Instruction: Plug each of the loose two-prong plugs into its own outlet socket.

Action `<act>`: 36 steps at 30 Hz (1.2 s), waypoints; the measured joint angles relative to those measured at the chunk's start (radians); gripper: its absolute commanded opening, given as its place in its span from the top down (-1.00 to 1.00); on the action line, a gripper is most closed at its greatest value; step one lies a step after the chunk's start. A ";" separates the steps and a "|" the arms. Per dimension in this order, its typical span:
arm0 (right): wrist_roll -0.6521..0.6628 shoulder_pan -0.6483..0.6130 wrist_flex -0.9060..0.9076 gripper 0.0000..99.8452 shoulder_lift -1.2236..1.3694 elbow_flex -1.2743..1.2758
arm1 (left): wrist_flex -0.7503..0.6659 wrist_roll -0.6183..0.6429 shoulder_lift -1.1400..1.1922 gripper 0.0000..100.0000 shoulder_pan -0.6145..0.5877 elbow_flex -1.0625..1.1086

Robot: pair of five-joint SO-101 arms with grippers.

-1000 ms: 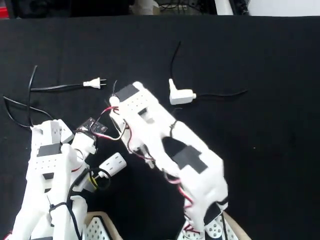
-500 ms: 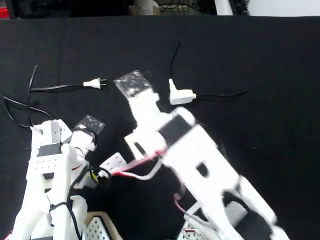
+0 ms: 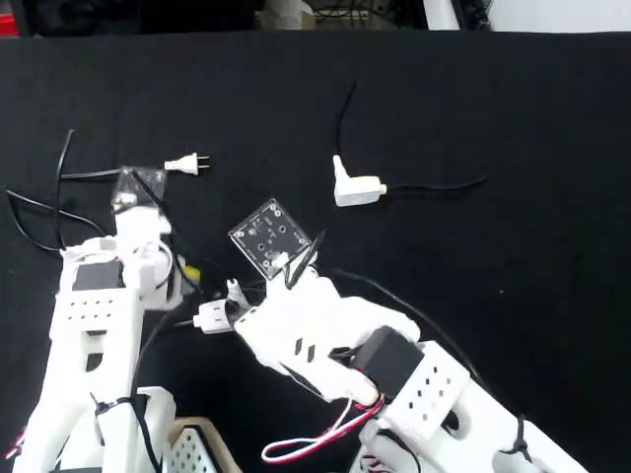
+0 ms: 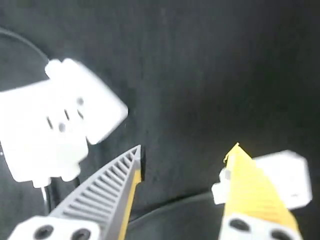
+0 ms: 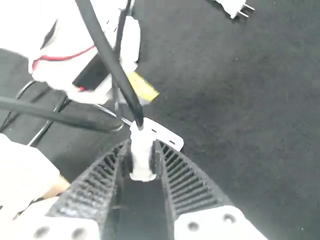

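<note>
**Plug clamped, socket at jaw tips**

Your right jaws clench the white plug (image 5: pixel 141 157) by its body. A white block (image 5: pixel 167 139), seemingly its socket, lies at their tips. Left jaws gape, empty. The plug is likely light and slick, and its cord (image 5: pixel 112 60) may tug, so grip the flat sides.

Bright even light, whites glaring, shadows faint

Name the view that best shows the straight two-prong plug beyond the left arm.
High view: the straight two-prong plug lies whole on the table, both prongs clear. The right wrist view cuts its body off at the edge. The left wrist view faces a white outlet block.
</note>
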 measured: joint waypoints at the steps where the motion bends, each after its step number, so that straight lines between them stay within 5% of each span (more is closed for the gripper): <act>1: 0.000 -0.005 0.000 0.98 -0.002 0.006 | 0.000 0.023 0.000 0.47 0.002 -0.020; 15: 0.002 -0.003 -0.031 0.98 -0.008 0.068 | 0.318 0.086 -0.018 0.47 0.247 -0.252; 24: 0.002 -0.006 -0.055 0.98 -0.008 0.097 | 0.390 0.095 -0.350 0.47 0.356 -0.209; 30: -0.006 -0.008 -0.055 0.98 -0.008 0.103 | 0.427 0.094 -0.637 0.47 0.318 -0.089; 36: -0.087 0.002 -0.072 0.98 0.009 0.117 | 0.433 -0.017 -0.707 0.47 0.021 -0.025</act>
